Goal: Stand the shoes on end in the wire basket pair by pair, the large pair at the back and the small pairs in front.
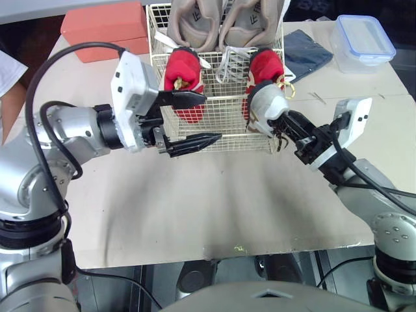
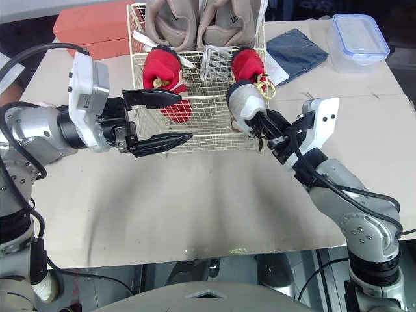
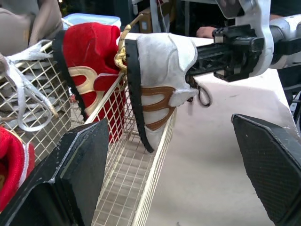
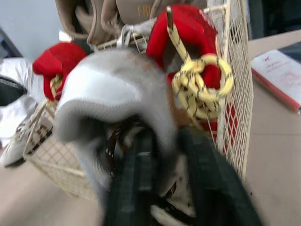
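The wire basket [image 1: 218,133] stands at the table's far middle. A large beige pair [image 1: 195,23] stands on end at its back, with two red shoes [image 1: 182,75] [image 1: 266,65] in front of them. My right gripper [image 1: 286,127] is shut on a small white shoe with brown stripes [image 1: 266,104], held on end at the basket's front right corner with its sole [image 3: 136,94] against the wire by the right red shoe [image 3: 89,52]. Whether it is inside the rim I cannot tell. My left gripper [image 1: 212,117] is open at the front left, holding nothing, its upper finger over the rim.
An orange box [image 1: 107,29] lies left of the basket. To the right are a dark blue cloth [image 1: 305,52] and a clear container with a blue lid [image 1: 364,39]. Bare tabletop [image 1: 214,195] stretches in front of the basket to the near edge.
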Controlling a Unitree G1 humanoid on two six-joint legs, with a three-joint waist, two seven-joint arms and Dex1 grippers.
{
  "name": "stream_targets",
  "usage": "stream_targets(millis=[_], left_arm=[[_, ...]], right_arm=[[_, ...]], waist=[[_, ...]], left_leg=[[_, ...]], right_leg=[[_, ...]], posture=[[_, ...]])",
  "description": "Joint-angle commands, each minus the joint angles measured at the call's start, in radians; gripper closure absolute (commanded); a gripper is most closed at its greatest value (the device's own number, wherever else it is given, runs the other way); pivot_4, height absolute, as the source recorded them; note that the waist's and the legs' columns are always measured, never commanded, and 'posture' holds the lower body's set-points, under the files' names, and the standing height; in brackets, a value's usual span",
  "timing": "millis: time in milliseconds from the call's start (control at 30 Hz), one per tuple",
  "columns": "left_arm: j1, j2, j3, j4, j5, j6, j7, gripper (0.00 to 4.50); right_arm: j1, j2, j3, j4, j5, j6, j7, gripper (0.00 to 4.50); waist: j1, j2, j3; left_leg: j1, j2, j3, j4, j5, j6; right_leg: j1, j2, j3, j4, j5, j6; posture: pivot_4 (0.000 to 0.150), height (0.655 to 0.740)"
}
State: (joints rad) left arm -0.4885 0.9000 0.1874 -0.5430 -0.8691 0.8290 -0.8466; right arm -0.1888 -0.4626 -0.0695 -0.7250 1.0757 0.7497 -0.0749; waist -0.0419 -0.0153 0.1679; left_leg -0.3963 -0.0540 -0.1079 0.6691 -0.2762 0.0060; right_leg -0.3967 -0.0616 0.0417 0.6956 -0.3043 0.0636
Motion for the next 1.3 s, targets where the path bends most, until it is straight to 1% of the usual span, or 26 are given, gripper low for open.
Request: stream_targets(millis=[33, 67, 133, 167, 300, 367, 467, 567, 700, 833, 1033, 1300], left_arm=[[0.012, 0.016, 0.033, -0.026, -0.010, -0.010, 0.000, 0.00], [0.017, 0.017, 0.035, -0.025, -0.008, -0.012, -0.001, 0.00], [0.029, 0.017, 0.047, -0.016, -0.005, -0.021, 0.000, 0.00], [0.036, 0.018, 0.058, -0.010, -0.005, -0.025, -0.002, 0.00], [0.095, 0.034, 0.132, 0.038, 0.022, -0.056, -0.016, 0.00], [0.132, 0.038, 0.178, 0.063, 0.038, -0.079, -0.020, 0.00], [0.178, 0.036, 0.257, 0.115, 0.068, -0.121, -0.008, 0.00], [0.205, -0.013, 0.366, 0.242, 0.122, -0.195, 0.062, 0.00], [0.254, -0.051, 0.427, 0.378, 0.209, -0.286, 0.113, 0.00], [0.296, -0.054, 0.462, 0.539, 0.300, -0.395, 0.144, 0.00], [0.304, -0.042, 0.475, 0.717, 0.364, -0.493, 0.154, 0.00], [0.267, 0.010, 0.494, 0.927, 0.425, -0.611, 0.190, 0.00]], right_arm=[[0.000, -0.063, -0.071, 0.017, 0.032, 0.011, 0.080, 1.76], [0.000, -0.088, -0.090, 0.029, 0.034, 0.012, 0.109, 1.36], [0.000, -0.162, -0.129, 0.056, 0.055, 0.023, 0.202, 0.38], [0.001, -0.200, -0.148, 0.066, 0.066, 0.029, 0.254, 0.07], [-0.003, -0.339, -0.223, 0.115, 0.075, 0.024, 0.470, 0.07], [-0.017, -0.385, -0.249, 0.130, 0.069, 0.001, 0.582, 0.07], [-0.080, -0.390, -0.283, 0.142, 0.122, -0.034, 0.689, 0.07], [-0.217, -0.397, -0.243, 0.149, 0.099, -0.076, 0.784, 0.07], [-0.385, -0.371, -0.163, 0.183, 0.060, -0.086, 0.813, 0.07], [-0.502, -0.331, -0.068, 0.204, -0.064, -0.122, 0.827, 0.07], [-0.560, -0.295, 0.016, 0.230, -0.201, -0.152, 0.850, 0.07], [-0.583, -0.226, 0.014, 0.238, -0.228, -0.150, 0.845, 0.07]], waist=[[0.000, 0.000, 0.000], [0.000, 0.000, 0.000], [0.001, 0.000, 0.000], [0.002, 0.000, 0.000], [0.000, 0.000, 0.001], [-0.001, 0.000, 0.001], [0.000, 0.000, 0.001], [0.005, -0.001, 0.001], [0.001, -0.001, 0.001], [0.003, -0.001, 0.001], [0.014, -0.004, 0.000], [0.009, -0.004, 0.000]], left_leg=[[0.000, 0.000, 0.000, 0.000, 0.000, 0.000], [0.000, 0.000, 0.000, 0.000, 0.000, 0.000], [0.000, 0.000, 0.001, 0.000, 0.000, 0.000], [0.000, 0.000, 0.000, 0.000, 0.000, 0.000], [0.000, 0.001, 0.001, 0.000, -0.001, 0.001], [0.000, 0.001, 0.001, 0.000, -0.001, 0.003], [0.000, 0.001, 0.002, 0.000, -0.003, 0.004], [0.000, 0.001, 0.001, 0.000, -0.003, 0.005], [0.000, 0.002, 0.001, 0.000, -0.002, 0.004], [-0.001, 0.002, 0.000, 0.000, 0.000, 0.000], [-0.002, -0.001, -0.001, 0.000, 0.000, 0.000], [-0.003, -0.001, -0.003, -0.001, 0.000, 0.000]], right_leg=[[0.000, 0.000, 0.000, 0.000, 0.000, 0.000], [0.000, 0.000, 0.000, 0.000, 0.000, 0.000], [0.000, 0.000, 0.000, 0.000, 0.000, 0.000], [0.000, 0.000, 0.000, 0.000, 0.000, 0.000], [0.000, 0.000, 0.000, -0.001, 0.000, 0.000], [0.000, 0.000, 0.000, 0.000, 0.000, 0.000], [0.000, 0.000, 0.000, -0.001, 0.000, 0.000], [0.000, -0.001, 0.000, -0.001, 0.000, 0.000], [0.000, -0.004, 0.000, -0.001, 0.000, 0.000], [0.000, -0.005, -0.001, -0.001, 0.000, 0.000], [-0.001, -0.008, -0.002, -0.002, 0.000, 0.000], [-0.002, -0.008, -0.001, -0.002, 0.000, 0.000]], posture=[[0.150, 0.7400], [0.150, 0.7400], [0.150, 0.7400], [0.150, 0.7400], [0.150, 0.7400], [0.150, 0.7400], [0.150, 0.7400], [0.150, 0.7400], [0.150, 0.7400], [0.150, 0.7400], [0.150, 0.7400], [0.150, 0.7400]])
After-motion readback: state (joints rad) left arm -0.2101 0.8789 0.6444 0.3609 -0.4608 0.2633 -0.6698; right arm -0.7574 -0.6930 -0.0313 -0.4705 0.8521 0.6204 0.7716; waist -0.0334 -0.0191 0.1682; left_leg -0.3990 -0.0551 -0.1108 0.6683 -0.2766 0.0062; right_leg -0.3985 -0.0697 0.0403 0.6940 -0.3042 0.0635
